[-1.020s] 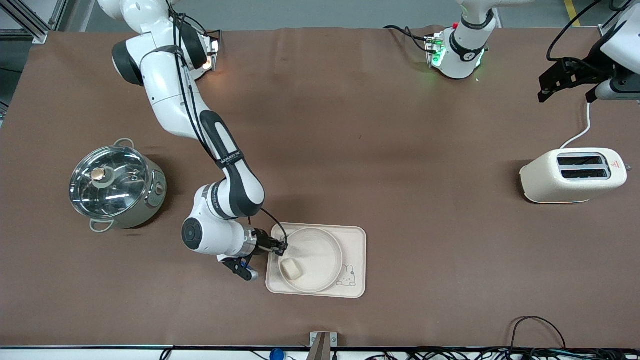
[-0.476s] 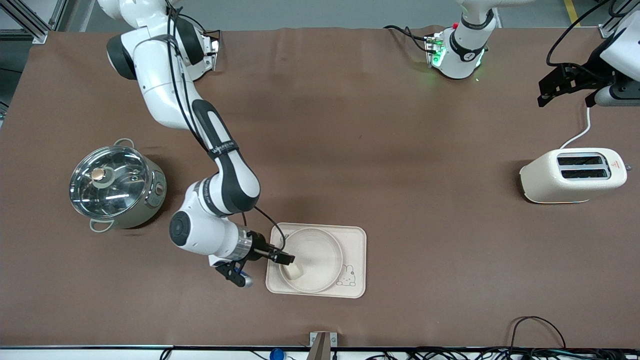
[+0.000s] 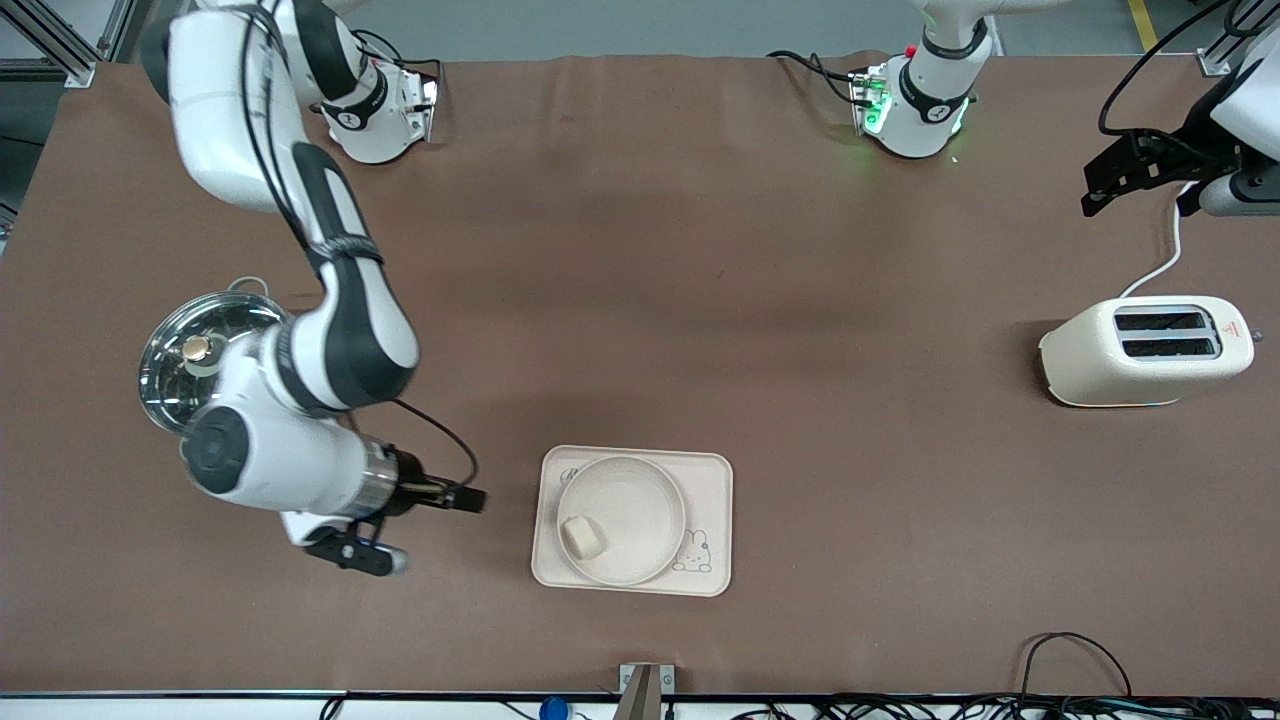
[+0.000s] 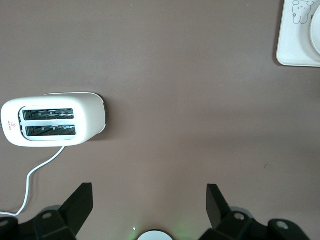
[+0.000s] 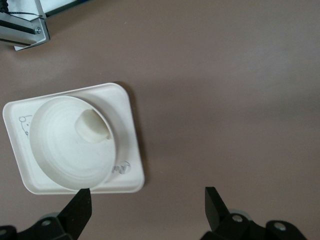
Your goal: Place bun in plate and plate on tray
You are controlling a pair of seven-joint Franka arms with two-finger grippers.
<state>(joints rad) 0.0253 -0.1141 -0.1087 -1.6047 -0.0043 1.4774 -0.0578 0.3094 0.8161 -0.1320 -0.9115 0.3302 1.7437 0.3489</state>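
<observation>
On tray (image 3: 712,480) sits plate (image 3: 660,490), bun (image 3: 583,537) inside plate. Right gripper (image 3: 470,497) beside tray, toward pot (image 3: 215,365), fingers apart, empty. Left gripper (image 3: 1140,180) waits above toaster (image 3: 1145,350), fingers apart. Risk: right arm swings low, bumps pot or tray.

You had even, soft overhead light across the brown table (image 3: 700,300), bright enough everywhere, with no harsh glare on it. Shadows were faint and diffuse; the toaster (image 3: 1145,350) threw a soft one toward nine o'clock in the front view. The pot's glass lid (image 3: 200,350) caught small white highlights. A green glow spilled by the left arm's base (image 3: 915,105). The right arm (image 3: 300,400) looked slightly motion-smeared; both wrist views were sharp.
</observation>
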